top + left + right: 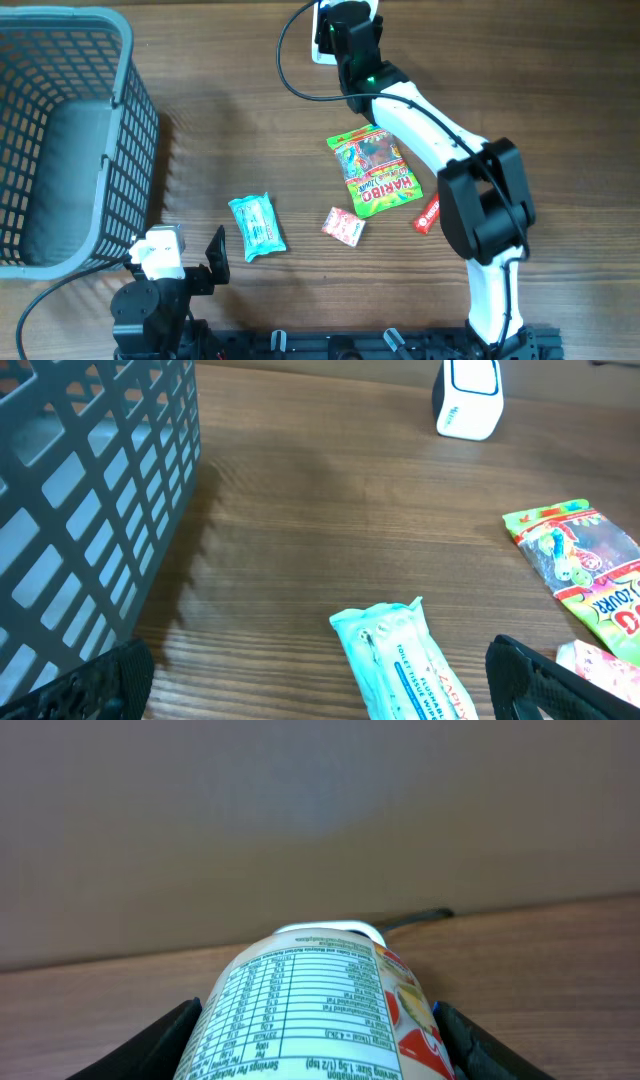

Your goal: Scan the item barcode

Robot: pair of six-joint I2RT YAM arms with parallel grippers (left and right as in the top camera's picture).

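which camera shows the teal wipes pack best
Overhead: the teal wipes pack is in full view. Left wrist shows it closer but cut off at the frame edge; right wrist doesn't show it.

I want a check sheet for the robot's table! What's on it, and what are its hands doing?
Surface: wooden table, no spills seen.
Job's things: container with a nutrition label, held up near the white scanner at the far edge.
Clutter: gummy bag, blue wipes pack, pink packet and red packet lying flat; grey basket on the left.
Grippers: right gripper shut on the container; left gripper open and holding nothing, near the wipes pack.
Cables: black cable curving from the right arm.
Surroundings: plain wall behind the table.
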